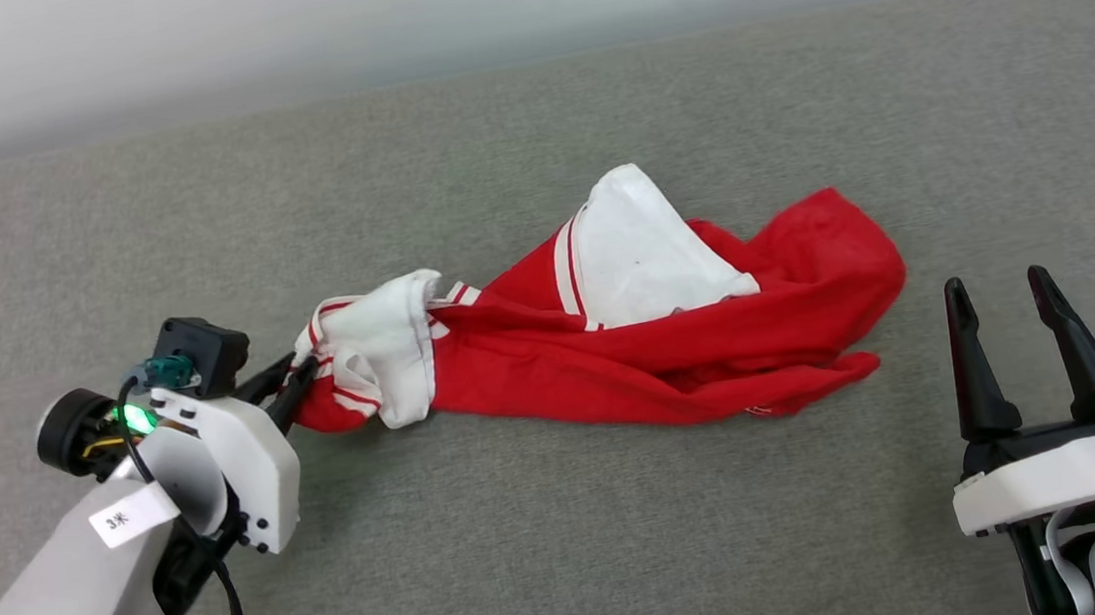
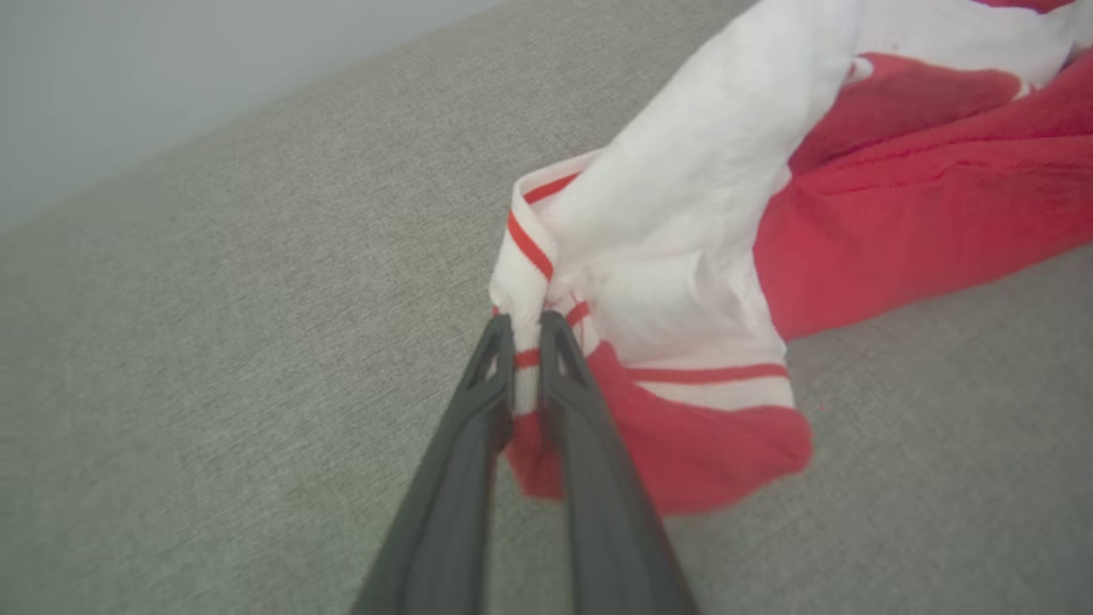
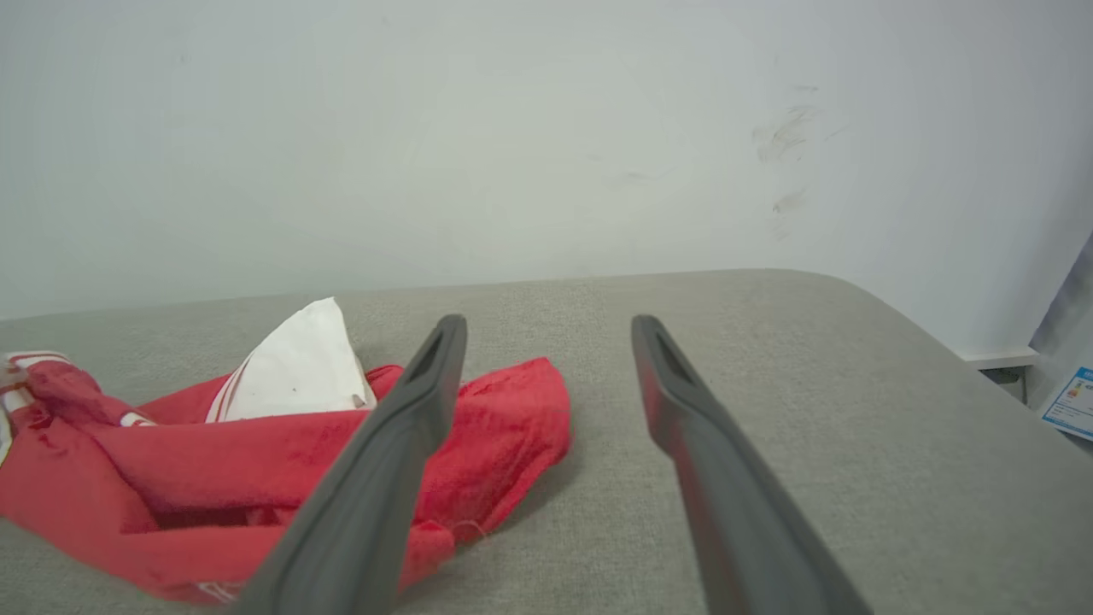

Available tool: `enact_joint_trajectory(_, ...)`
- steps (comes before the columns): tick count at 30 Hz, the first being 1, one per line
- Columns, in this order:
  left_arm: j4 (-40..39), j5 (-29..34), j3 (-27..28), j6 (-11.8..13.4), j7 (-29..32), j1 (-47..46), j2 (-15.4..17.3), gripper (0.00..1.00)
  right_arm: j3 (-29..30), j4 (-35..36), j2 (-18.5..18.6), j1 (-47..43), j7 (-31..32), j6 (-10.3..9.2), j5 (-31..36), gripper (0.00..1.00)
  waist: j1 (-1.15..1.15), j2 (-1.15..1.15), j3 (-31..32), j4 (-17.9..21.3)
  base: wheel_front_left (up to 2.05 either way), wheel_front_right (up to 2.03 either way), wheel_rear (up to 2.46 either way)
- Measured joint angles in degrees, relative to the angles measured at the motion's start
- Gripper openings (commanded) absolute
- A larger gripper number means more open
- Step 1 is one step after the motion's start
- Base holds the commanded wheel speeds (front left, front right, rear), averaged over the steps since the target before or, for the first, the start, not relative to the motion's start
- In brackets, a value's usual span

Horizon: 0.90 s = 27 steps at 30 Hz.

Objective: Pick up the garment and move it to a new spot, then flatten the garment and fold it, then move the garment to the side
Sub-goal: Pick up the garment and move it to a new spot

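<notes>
Closest in, the left gripper (image 1: 298,377) is lying low over the grey woven upholstered surface (image 1: 571,546), its two dark fingers pinching tight on the red jersey T-shirt with white sleeves (image 1: 673,356). The left wrist view is showing what the head view is leaving small and murky: the tips are clamping the white-and-red striped cuff trim (image 2: 523,273) at the shirt's left end. On the other side, the right gripper (image 1: 997,282) is standing with fingers spread wide, gripping nothing, apart from the shirt's red end. Its own wrist view is putting one finger (image 3: 410,427) across the red cloth, an overlap only. The shirt is lying bunched in a long heap across the middle of the surface, one white sleeve (image 1: 638,259) peaking up and the folds hiding its front. Farthest back a pale wall (image 3: 512,128) is rising, and a blue-and-white label (image 3: 1072,401) is getting cut off at the edge, too small to read.
</notes>
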State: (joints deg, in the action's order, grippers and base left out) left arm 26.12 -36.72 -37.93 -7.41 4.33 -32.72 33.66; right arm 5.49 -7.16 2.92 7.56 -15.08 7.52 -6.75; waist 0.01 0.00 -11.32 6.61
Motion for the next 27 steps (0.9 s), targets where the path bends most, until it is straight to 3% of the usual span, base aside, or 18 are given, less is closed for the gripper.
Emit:
enact_joint_trajectory(1,0.66,0.0,-0.56,0.0,-0.49,-0.58,0.24,1.0,0.01,0.0,0.01,0.19,0.0,0.0,0.15,1.0,0.0,0.0,-0.31,-0.42,0.0,0.0,0.0)
enact_joint_trajectory(7,7.88,4.22,-2.58,0.3,-3.93,-4.43,2.1,1.0,-0.15,-0.27,0.0,0.71,0.0,0.0,0.75,1.0,0.0,0.0,-1.31,-2.53,0.0,0.0,0.0)
enact_joint_trajectory(16,11.88,5.2,0.58,7.0,-16.21,-6.57,-2.14,1.0,0.33,-0.97,0.0,0.45,0.0,0.0,1.3,1.0,0.0,0.0,1.71,-4.38,0.0,0.0,0.0)
enact_joint_trajectory(20,8.22,4.2,3.92,9.58,-19.09,-4.77,-4.17,1.0,1.12,-1.07,0.0,-0.88,0.0,0.0,1.78,1.0,-0.01,0.0,4.06,-5.22,0.0,0.0,0.0)
enact_joint_trajectory(23,0.89,4.71,8.21,12.28,-19.25,-0.29,-5.94,1.0,1.59,-1.0,0.01,-1.77,0.0,-0.01,2.19,1.0,-0.01,0.0,5.83,-5.93,0.0,0.0,0.0)
enact_joint_trajectory(27,-10.49,10.49,12.89,14.71,-19.41,8.59,-7.6,1.0,2.03,-1.01,0.03,-3.05,0.0,-0.01,2.53,1.0,-0.01,0.0,7.96,-6.86,0.0,0.0,0.0)
